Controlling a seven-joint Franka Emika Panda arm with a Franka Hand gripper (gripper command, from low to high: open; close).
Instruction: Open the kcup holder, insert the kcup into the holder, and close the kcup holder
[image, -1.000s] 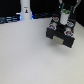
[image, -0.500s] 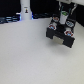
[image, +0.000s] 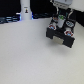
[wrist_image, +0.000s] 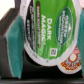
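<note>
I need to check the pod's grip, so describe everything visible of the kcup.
In the wrist view the kcup fills the frame: a round bright green foil lid edged in white, printed "Dark Magic" with a small square code. It sits tilted between the teal pads of the jaws, which press on its sides. Beside it lies an orange-and-white pod, and the holder's black body shows behind. In the exterior view the kcup itself is a small white and green shape in the gripper.
</note>
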